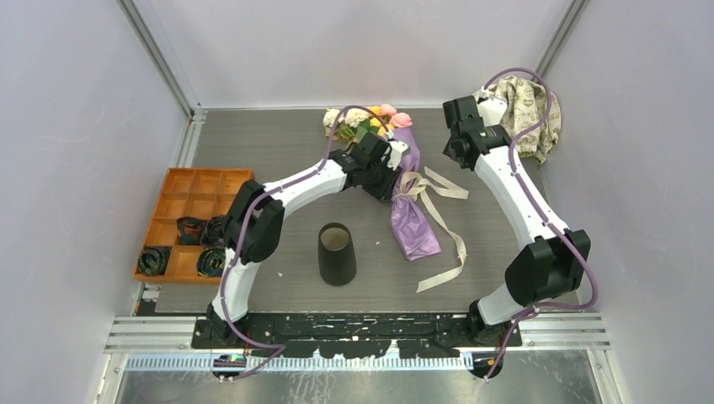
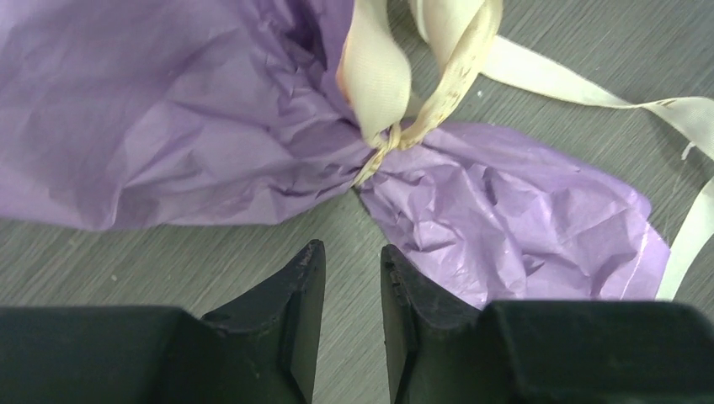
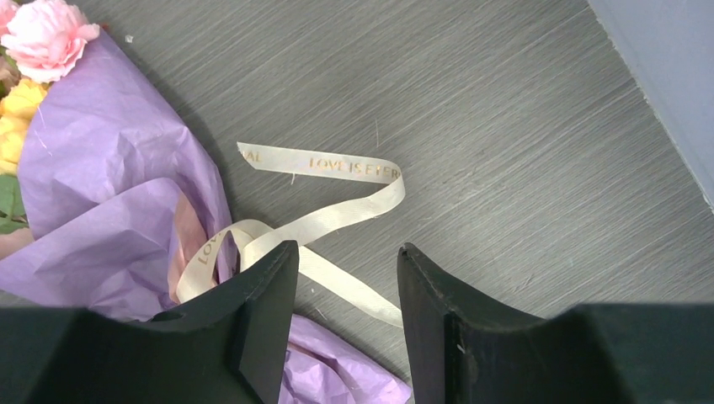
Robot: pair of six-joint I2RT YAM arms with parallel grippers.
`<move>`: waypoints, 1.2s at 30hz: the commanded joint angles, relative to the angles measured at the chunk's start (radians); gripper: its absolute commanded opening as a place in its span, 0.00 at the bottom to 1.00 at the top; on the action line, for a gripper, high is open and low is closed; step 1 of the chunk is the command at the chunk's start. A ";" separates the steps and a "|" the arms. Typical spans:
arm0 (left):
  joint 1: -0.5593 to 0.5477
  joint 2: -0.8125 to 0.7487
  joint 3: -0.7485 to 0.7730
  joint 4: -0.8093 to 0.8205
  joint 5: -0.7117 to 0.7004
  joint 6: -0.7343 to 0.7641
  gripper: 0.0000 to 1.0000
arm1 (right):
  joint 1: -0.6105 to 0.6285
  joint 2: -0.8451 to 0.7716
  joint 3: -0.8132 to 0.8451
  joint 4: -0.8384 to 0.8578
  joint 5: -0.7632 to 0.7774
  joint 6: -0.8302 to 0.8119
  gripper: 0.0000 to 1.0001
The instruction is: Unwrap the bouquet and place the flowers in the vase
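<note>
While the vase [image 1: 337,268] stands upright and empty on the worktop [image 1: 278,143], the bouquet [image 1: 411,220] lies wrapped just beyond it (ribbon [image 2: 375,80] knotted). Left pincer [image 2: 349,252] and right pincer [image 3: 347,252] hang spread, gripping nothing. Black rolls [image 1: 192,229] sit in the orange tray's [image 1: 195,172] near compartments.

The bouquet [image 2: 168,126] has crinkled matt purple paper and a woven cloth ribbon [image 2: 375,76]; the table [image 3: 505,126] beneath it is finely grained; the vase [image 1: 337,265] matt black.

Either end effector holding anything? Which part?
Nothing held: left end effector open short of the ribbon knot; right end effector open above a ribbon tail.
</note>
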 commanded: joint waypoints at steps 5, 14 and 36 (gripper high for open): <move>0.003 0.053 0.073 0.099 0.075 0.009 0.34 | 0.004 -0.052 -0.031 0.059 -0.035 0.019 0.53; 0.003 0.120 0.089 0.122 0.037 0.003 0.33 | 0.004 -0.071 -0.058 0.087 -0.092 0.032 0.53; 0.003 0.140 0.066 0.209 0.060 -0.073 0.32 | 0.024 0.065 -0.360 0.304 -0.642 0.120 0.44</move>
